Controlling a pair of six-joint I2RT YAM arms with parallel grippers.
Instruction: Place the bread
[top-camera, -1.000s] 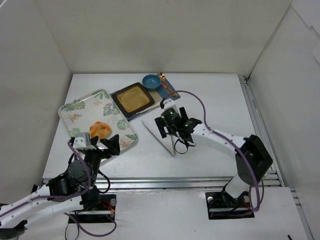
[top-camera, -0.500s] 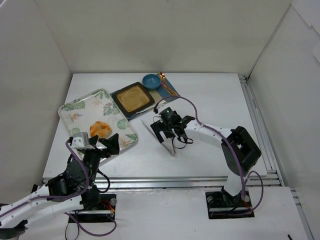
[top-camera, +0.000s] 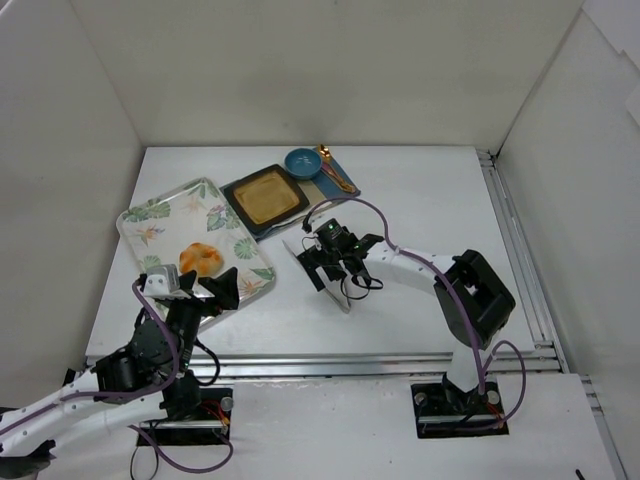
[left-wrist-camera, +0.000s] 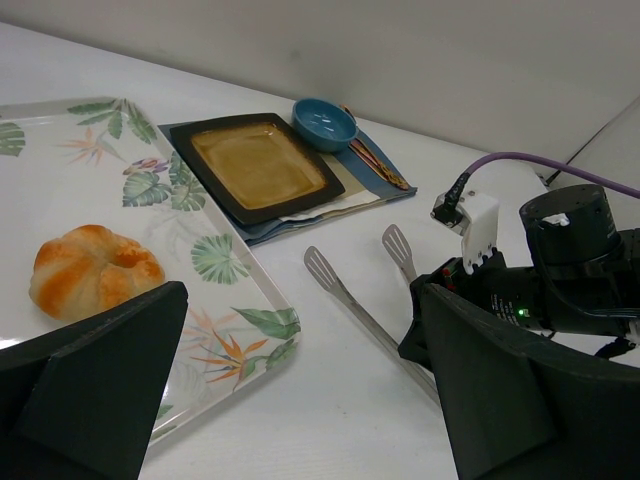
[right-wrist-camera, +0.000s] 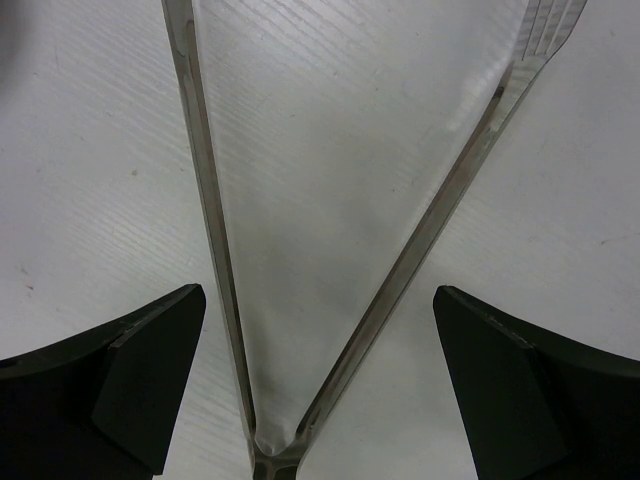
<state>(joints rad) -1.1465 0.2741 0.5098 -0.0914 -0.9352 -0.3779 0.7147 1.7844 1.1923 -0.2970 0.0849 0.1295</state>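
Observation:
The bread (top-camera: 200, 258), a round golden-orange bun, lies on a floral tray (top-camera: 160, 215); it also shows in the left wrist view (left-wrist-camera: 90, 270). The square dark plate (top-camera: 265, 195) with a tan centre stands empty behind the tray. My left gripper (top-camera: 200, 290) is open and empty, just in front of the tray and the bread. My right gripper (top-camera: 335, 262) is open and low over metal tongs (top-camera: 340, 300) that lie spread on the table. In the right wrist view the tongs (right-wrist-camera: 205, 200) lie between my fingers (right-wrist-camera: 130, 370), near their hinge.
A blue bowl (top-camera: 302, 162) and a gold spoon (top-camera: 335, 172) sit on a blue cloth (top-camera: 345, 185) behind the plate. White walls close the table at the left, back and right. The tray's near corner (left-wrist-camera: 275, 345) lies close to the tongs (left-wrist-camera: 340, 290).
My right gripper has moved a little left along the tongs and its arm has folded in. The left arm and the bread have not moved.

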